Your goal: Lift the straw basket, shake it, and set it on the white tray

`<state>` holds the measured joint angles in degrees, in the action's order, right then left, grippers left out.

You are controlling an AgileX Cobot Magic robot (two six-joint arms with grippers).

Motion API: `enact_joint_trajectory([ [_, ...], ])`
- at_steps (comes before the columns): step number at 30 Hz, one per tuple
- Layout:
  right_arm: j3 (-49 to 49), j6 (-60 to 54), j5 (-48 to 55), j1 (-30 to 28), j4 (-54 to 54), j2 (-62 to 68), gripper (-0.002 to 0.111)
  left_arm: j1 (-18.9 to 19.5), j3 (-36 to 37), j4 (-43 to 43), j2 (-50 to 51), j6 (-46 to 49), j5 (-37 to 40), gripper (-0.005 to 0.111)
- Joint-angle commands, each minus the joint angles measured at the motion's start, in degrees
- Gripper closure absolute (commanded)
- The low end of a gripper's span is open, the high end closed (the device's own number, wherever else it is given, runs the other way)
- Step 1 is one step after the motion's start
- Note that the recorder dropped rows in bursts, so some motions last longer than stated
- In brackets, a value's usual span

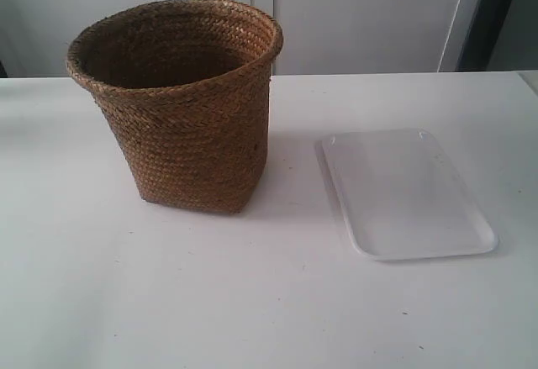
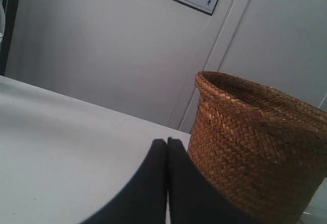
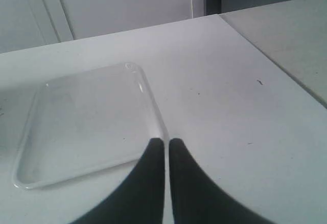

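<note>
The straw basket (image 1: 189, 108) stands upright on the white table, left of centre in the exterior view. The white tray (image 1: 402, 192) lies flat to its right, a short gap apart, with nothing on it. Neither arm shows in the exterior view. In the left wrist view my left gripper (image 2: 166, 142) is shut with nothing in it, low over the table, and the basket (image 2: 255, 147) stands close beside its fingers. In the right wrist view my right gripper (image 3: 166, 142) is shut and holds nothing, its tips just over the rim of the tray (image 3: 87, 127).
The white table (image 1: 252, 302) spreads wide in front of the basket and tray. A pale wall with door panels (image 1: 361, 16) runs behind it. In the right wrist view the table's edge (image 3: 271, 66) falls off beyond the tray.
</note>
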<state>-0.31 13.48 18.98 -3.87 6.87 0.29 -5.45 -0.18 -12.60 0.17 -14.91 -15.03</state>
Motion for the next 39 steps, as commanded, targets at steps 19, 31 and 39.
enact_joint_trajectory([
  [19, 0.31, 4.34, -43.07, -0.17, 1.97, -0.29, 0.104, 0.14, 0.18, 1.01, -0.17, 1.81, 5.86, 0.107],
  [31, 0.31, 73.63, -41.66, 5.88, 42.07, -0.29, 0.104, 0.14, -25.26, 67.0, 36.26, -61.36, -9.79, 0.107],
  [39, 0.31, 85.96, -46.47, 5.99, 59.09, -0.29, 0.104, 0.76, -55.41, 112.54, 62.23, -106.29, -23.79, 0.096],
])
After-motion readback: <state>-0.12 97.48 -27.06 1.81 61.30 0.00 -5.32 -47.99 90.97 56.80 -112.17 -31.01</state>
